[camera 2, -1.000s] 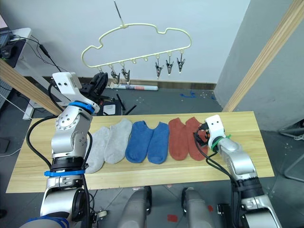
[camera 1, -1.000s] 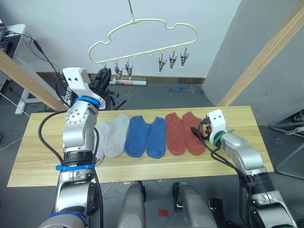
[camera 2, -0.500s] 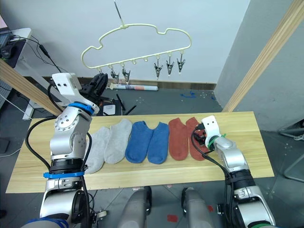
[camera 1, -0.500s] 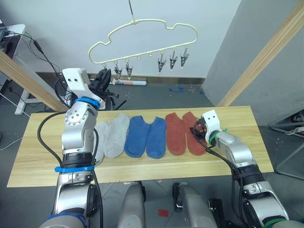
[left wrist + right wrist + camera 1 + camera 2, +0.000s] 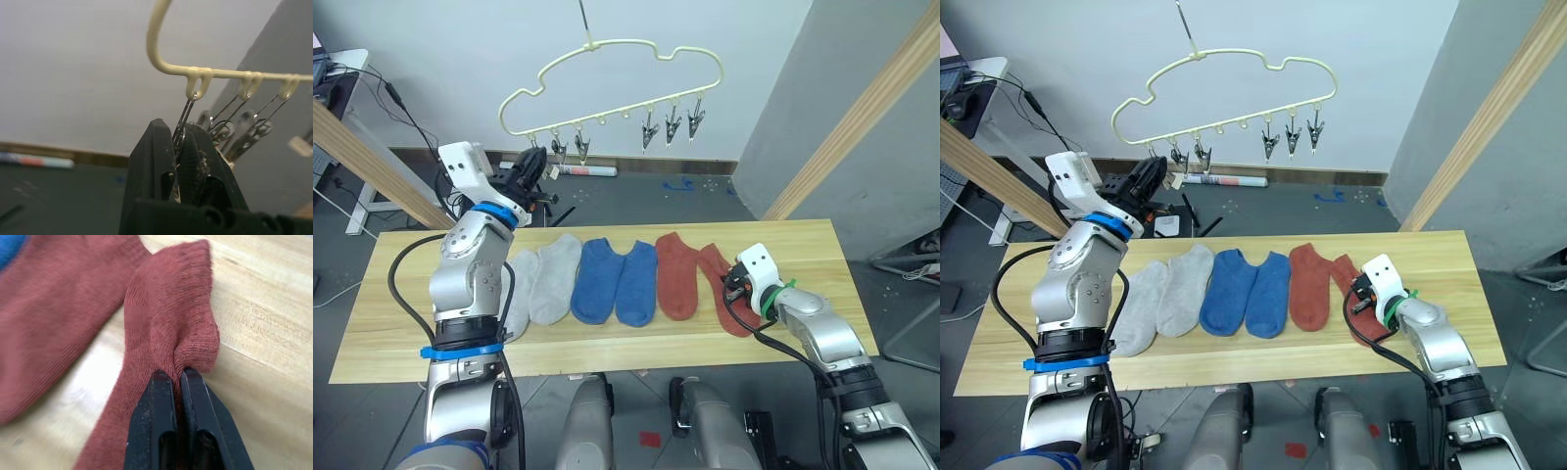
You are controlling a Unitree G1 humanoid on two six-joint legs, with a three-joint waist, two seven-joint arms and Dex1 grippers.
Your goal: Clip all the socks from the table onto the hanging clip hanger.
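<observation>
The table [image 5: 401, 323] carries six socks in a row: two grey [image 5: 543, 284], two blue [image 5: 612, 279] and two red. The near red sock [image 5: 675, 274] lies flat; the outer red sock [image 5: 161, 333] is bunched and skewed, pinched between the pressed-together jaws of the right gripper [image 5: 177, 377]. Above and behind the table hangs the hanger [image 5: 607, 83]. The left gripper [image 5: 180, 147] is raised to its leftmost clip [image 5: 188, 110], jaws closed around that clip.
</observation>
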